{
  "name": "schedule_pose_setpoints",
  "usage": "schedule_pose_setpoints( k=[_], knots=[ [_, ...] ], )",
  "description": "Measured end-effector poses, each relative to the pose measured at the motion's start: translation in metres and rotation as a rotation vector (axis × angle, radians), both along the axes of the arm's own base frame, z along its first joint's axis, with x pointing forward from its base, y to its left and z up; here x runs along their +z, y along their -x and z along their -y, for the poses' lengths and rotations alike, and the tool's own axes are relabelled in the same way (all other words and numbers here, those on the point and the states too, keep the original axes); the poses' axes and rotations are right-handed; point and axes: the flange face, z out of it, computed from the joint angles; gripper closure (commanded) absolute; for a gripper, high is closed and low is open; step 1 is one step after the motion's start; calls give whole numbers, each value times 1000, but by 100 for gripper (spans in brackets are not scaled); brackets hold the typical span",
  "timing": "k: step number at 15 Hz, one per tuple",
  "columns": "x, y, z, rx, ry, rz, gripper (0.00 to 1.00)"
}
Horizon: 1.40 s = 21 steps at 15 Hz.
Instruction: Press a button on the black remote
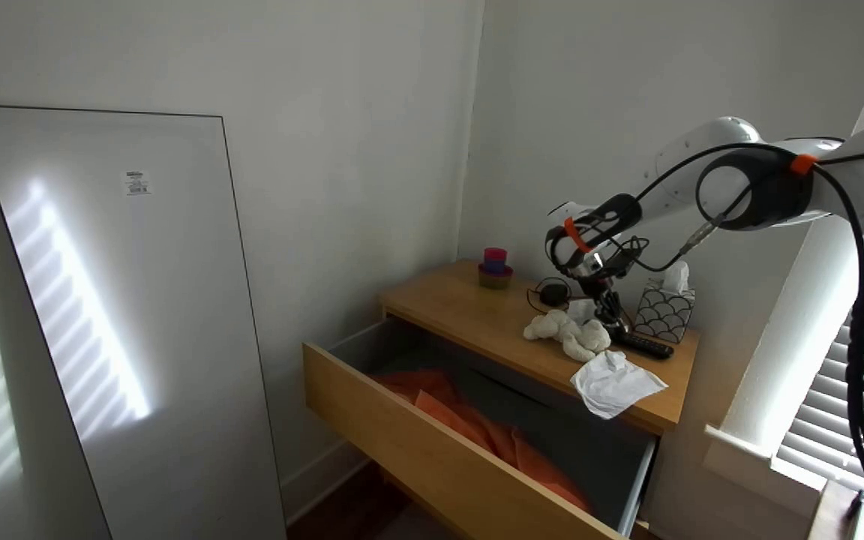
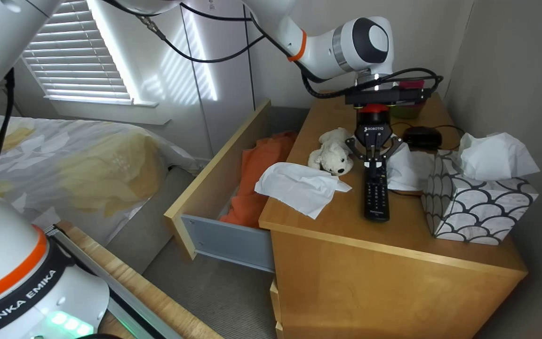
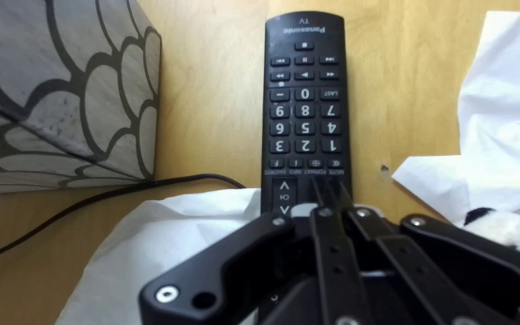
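The black Panasonic remote [image 3: 305, 109] lies face up on the wooden dresser top; it also shows in both exterior views [image 1: 646, 345] [image 2: 376, 200]. In the wrist view its number keys read upside down. My gripper [image 3: 331, 183] points down over the remote with its fingertips together and nothing seen between them. The fingertips are at the volume side, beside the CH rocker and just below the mute and format keys. The gripper also shows in both exterior views [image 1: 613, 321] [image 2: 374, 162]. Whether the tips touch the remote cannot be told. The gripper hides the remote's top part.
A patterned tissue box [image 2: 480, 207] stands beside the remote. A white plush toy [image 2: 336, 155] and white tissues [image 2: 301, 186] [image 2: 407, 167] lie close by. A black round device [image 2: 422, 137] with a cord and stacked cups [image 1: 495, 268] are farther back. The drawer [image 1: 432, 442] is open.
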Motion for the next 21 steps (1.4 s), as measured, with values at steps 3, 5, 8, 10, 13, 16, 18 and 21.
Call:
schedule_pose_setpoints(
  k=[3,5,8,10,13,16,18,21],
  knots=[
    [5,5,7,-14,0,3,100],
    [14,9,12,-24,0,7,100],
    [35,17,14,-36,-2,17,100],
    [51,22,12,-41,-5,27,100],
    [73,32,10,-48,-11,38,100],
    [97,44,5,-41,-18,75,100],
    [113,50,1,-14,-18,142,100],
    [133,61,-7,39,-23,250,100]
  ],
)
